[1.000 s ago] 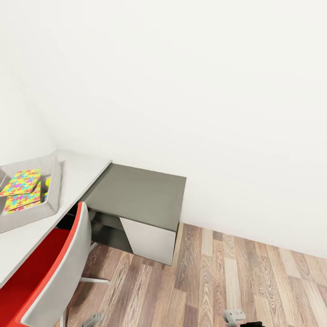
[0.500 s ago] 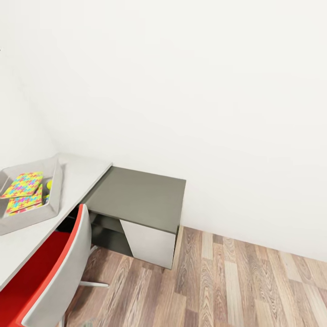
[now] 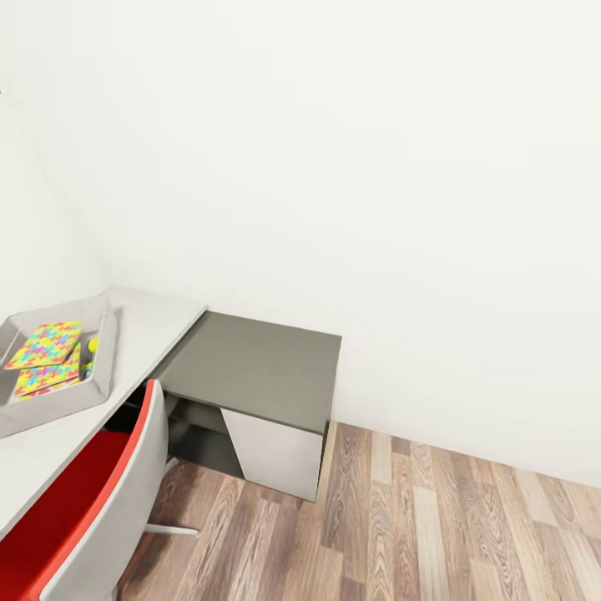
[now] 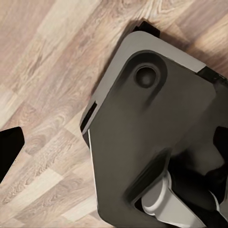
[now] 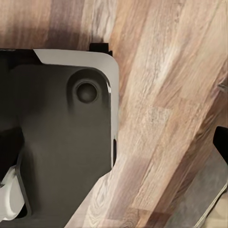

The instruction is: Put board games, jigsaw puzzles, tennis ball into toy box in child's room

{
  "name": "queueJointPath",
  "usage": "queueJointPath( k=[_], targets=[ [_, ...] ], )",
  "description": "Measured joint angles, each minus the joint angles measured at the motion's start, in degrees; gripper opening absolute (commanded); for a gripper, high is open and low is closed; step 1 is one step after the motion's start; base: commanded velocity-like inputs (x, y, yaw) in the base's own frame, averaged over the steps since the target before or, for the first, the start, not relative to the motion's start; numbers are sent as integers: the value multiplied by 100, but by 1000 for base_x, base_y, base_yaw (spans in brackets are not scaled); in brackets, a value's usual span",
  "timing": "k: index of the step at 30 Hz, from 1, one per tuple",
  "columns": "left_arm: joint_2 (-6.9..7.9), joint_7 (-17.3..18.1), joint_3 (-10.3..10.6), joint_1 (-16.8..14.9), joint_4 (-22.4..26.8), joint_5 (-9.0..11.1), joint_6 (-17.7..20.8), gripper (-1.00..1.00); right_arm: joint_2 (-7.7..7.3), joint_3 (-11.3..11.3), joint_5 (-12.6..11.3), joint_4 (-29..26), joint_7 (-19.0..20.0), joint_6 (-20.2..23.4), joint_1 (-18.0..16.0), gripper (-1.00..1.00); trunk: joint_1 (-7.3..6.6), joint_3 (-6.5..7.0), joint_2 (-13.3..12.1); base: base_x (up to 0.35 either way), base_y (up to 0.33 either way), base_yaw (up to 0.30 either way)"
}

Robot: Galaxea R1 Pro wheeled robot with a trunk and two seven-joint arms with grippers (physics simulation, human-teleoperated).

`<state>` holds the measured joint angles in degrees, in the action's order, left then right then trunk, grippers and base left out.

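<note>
toy box (image 3: 98,380) on counter (image 3: 50,438): puzzles inside | tools' state: cannot tell | advice: steer clear of chair (image 3: 108,492); seek bed

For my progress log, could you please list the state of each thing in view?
Toy box: open, on the table.
Jigsaw puzzles: stacked inside the box.
Tennis ball: inside the box, beside the puzzles.
Chair: upright, at the table.
</note>
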<state>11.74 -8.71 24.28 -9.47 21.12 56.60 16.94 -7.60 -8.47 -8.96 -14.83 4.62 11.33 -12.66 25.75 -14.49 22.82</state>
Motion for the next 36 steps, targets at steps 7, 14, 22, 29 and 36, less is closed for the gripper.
queueJointPath(
  k=[7,14,22,29,36],
  targets=[
    [-44,-3,0,36,-294,-33,-129,100,11,-1,4,148,-1,-336,41,100,0,65,0,0,0,0],
    [-166,-5,0,90,-491,-57,-240,100,19,-2,7,191,1,-424,95,100,0,130,0,0,0,0],
    [-239,-6,2,129,-560,-72,-339,100,25,-2,3,205,1,-459,121,100,0,205,0,0,0,0],
    [-265,-5,3,147,-585,-77,-374,100,21,-1,-1,210,1,-473,131,100,2,270,1,-67,0,0],
    [-272,-6,4,154,-592,-98,-384,100,19,-2,-3,211,2,-505,140,100,2,336,-1,-218,0,0]
  ],
)
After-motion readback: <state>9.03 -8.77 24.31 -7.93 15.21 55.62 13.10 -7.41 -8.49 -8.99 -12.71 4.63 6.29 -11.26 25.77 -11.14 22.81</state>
